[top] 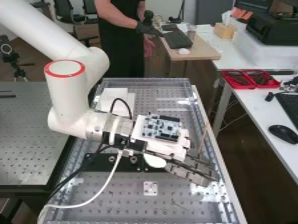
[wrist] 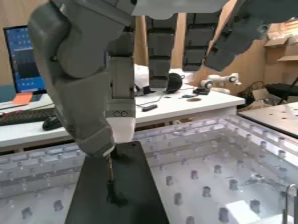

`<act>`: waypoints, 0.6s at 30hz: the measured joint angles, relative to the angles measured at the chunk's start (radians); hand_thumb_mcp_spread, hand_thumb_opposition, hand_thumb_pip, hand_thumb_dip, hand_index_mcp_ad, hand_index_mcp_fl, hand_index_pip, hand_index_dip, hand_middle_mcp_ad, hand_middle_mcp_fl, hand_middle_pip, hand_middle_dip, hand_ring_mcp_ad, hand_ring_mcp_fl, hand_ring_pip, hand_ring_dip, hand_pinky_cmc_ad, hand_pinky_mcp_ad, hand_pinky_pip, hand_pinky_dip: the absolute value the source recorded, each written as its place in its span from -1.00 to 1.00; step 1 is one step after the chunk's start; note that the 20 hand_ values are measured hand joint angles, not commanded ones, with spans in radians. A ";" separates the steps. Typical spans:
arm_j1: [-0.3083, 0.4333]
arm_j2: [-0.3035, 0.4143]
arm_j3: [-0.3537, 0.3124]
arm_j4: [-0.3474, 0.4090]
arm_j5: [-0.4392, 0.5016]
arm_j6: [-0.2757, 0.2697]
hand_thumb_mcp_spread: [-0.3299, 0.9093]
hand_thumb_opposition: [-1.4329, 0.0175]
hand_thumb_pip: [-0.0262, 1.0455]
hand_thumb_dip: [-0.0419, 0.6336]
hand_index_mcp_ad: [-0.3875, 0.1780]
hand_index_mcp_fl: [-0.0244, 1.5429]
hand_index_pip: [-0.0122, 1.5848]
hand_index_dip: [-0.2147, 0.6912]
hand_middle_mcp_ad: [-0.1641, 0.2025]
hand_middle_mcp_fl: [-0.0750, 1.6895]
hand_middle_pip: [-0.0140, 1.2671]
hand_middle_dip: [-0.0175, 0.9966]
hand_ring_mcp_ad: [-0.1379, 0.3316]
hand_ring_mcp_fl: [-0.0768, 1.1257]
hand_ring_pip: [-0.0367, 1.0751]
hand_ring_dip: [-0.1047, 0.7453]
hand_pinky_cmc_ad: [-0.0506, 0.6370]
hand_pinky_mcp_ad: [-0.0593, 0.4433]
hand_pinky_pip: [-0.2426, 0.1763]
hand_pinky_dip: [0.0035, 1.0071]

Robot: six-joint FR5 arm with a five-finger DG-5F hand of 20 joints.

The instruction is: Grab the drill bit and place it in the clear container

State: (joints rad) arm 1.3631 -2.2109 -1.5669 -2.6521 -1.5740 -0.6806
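**Fingers [top: 189,175] Clamped on Upright Drill Bit [wrist: 111,170] Over Black Plate [wrist: 141,192]**

The thumb and a facing finger of the dark grey hand [top: 207,169] pinch the slender drill bit, which points down from beside the thumb's tip, above the black plate, in the wrist view; other fingers hang apart from the thumb. A dark shape sits under the bit's visible shaft, and whether it is part of the bit or lies on the plate cannot be told. In the high view, a small pale plate [top: 151,188] with holes sits on the perforated bench [top: 120,200], nearer the camera than the black plate and the hand. A circuit board [top: 161,127] rides on top of the hand's mount, at the end of the white arm [top: 68,95]. Beyond the arm's wrist, a white block [top: 114,96] rests on the same bench, inside its clear edging. On a white table alongside lies a black mouse [top: 284,133], with red trays [top: 249,79] farther back. A tissue box [top: 225,31] stands beyond the trays.
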 joint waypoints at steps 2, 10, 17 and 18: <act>0.001 0.000 0.001 0.000 0.000 0.001 0.48 -0.22 -0.02 -0.21 -0.19 -0.18 0.73 0.03 0.16 -0.58 -0.78 -0.57 0.14 -0.65 -0.77 -0.66 0.30 -0.31 -0.06 -0.64; 0.001 -0.001 0.008 -0.019 -0.001 0.001 0.48 -0.23 -0.02 -0.21 -0.20 -0.19 0.63 0.03 0.16 -0.58 -0.78 -0.56 0.14 -0.65 -0.77 -0.66 0.35 -0.31 -0.06 -0.64; -0.007 0.016 -0.015 -0.006 -0.001 0.053 0.52 -0.25 -0.02 -0.21 -0.23 -0.33 0.46 -0.14 0.17 -0.58 -0.78 -0.56 0.12 -0.66 -0.77 -0.66 0.35 -0.29 -0.06 -0.64; -0.009 0.021 -0.025 0.001 0.003 0.068 0.52 -0.25 -0.02 -0.21 -0.23 -0.34 0.43 -0.18 0.16 -0.58 -0.78 -0.56 0.10 -0.66 -0.77 -0.66 0.35 -0.29 -0.06 -0.64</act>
State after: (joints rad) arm 1.3538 -2.1895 -1.5923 -2.6511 -1.5711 -0.6121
